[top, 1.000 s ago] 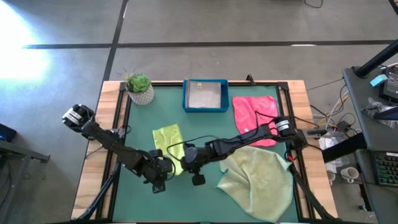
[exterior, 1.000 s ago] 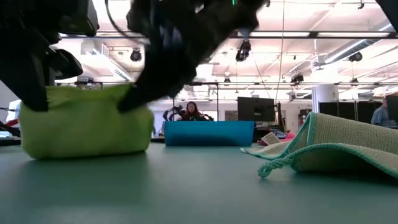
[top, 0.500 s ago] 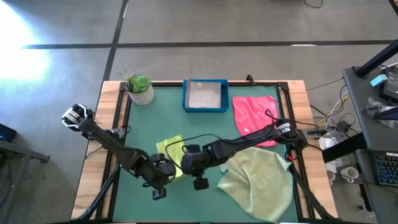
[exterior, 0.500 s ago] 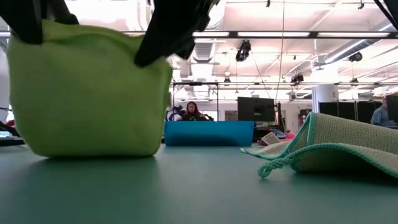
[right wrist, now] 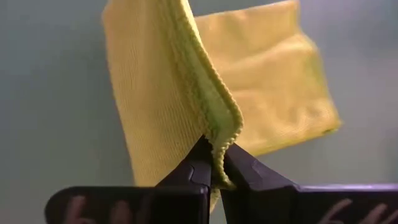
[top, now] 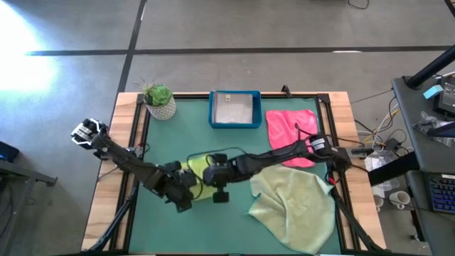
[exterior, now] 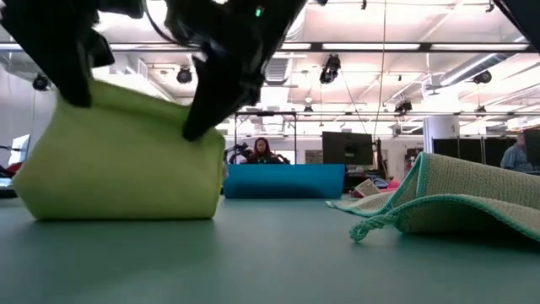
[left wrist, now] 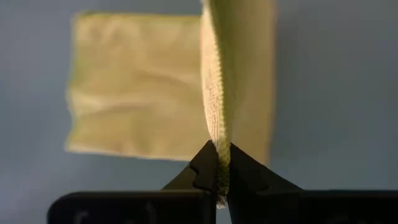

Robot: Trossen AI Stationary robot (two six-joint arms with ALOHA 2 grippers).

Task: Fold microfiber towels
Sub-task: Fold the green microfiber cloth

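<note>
The lime green towel (top: 193, 178) is near the middle of the green bench (top: 163, 142), a bit toward the front edge; both arms hold it at once. The left gripper (top: 183, 186) is at the towel's left side, and its jaws are pressed tight on the towel's edge; in the left wrist view the thin edge of the cloth (left wrist: 217, 124) stands up straight out from between the two dark fingers (left wrist: 202, 171), and the rest of the towel lies flat on the bench behind it. The right gripper (top: 213, 178) is at the towel's right side, just beside the left one; its jaws also pinch the towel's edge (right wrist: 214, 134), and the cloth curls up and over from them. In the low view the towel (exterior: 126, 181) looks like a soft puffy lump; its bottom sits on the bench and its top is lifted by the dark jaws above it.

The big pale green towel (top: 295, 210) lies rumpled at the front right of the bench, near the right arm; one edge of it is lifted a little in the low view (exterior: 439, 203). The pink towel (top: 290, 128) lies flat at the back right; the blue tray (top: 234, 109) is at the back middle with a grey cloth (top: 233, 108) in it; a small potted plant (top: 159, 101) sits at the back left corner.
</note>
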